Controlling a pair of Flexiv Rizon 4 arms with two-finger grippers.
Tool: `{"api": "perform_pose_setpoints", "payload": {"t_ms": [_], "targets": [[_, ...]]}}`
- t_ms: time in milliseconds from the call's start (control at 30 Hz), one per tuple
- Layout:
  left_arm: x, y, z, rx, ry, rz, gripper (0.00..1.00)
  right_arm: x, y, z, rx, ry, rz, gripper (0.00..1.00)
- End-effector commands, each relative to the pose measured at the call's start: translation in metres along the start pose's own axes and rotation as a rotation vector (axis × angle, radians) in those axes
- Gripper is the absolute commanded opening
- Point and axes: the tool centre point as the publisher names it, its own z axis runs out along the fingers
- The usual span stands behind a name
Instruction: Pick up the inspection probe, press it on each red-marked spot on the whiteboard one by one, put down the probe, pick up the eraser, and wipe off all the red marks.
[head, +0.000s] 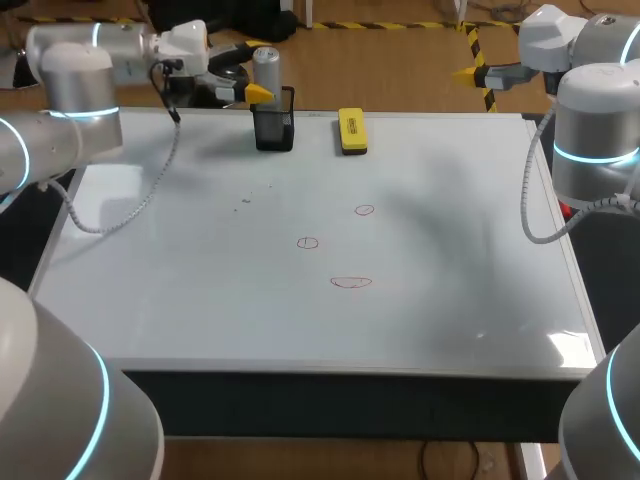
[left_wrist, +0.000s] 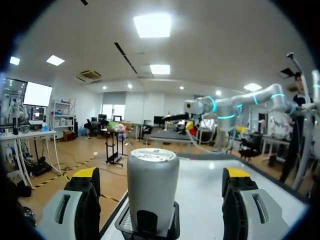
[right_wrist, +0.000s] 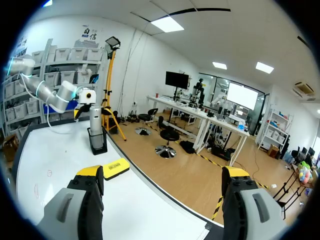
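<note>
Pickup stage, step 1: left pincer (left_wrist: 162, 176) is spread wide, with the probe (left_wrist: 152, 187) standing upright between its fingers (left_wrist: 85, 210) in the black holder (left_wrist: 125, 229) at the whiteboard's (head: 450, 300) far edge, not gripped yet. Next move, I'd say: squeeze shut and lift straight up. Right pincer (right_wrist: 162, 175) hangs apart too, holding nothing. 3 red marks (head: 308, 242) sit mid-board.

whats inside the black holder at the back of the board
The grey inspection probe stands upright in the black mesh holder, its top sticking out. Its lower end is mostly hidden by the holder's walls; anything else inside cannot be seen.
</note>
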Motion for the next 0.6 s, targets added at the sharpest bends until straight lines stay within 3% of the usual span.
{"api": "perform_pose_setpoints", "payload": {"t_ms": [33,600], "targets": [[-0.004,0.011,0.003,0.018,0.009,-0.005,1.00,0.000,0.000,0.000,0.002,0.001,0.000,1.00],[-0.010,0.024,0.023,0.037,0.010,-0.005,1.00,0.000,0.000,0.000,0.002,0.001,0.000,1.00]]}}
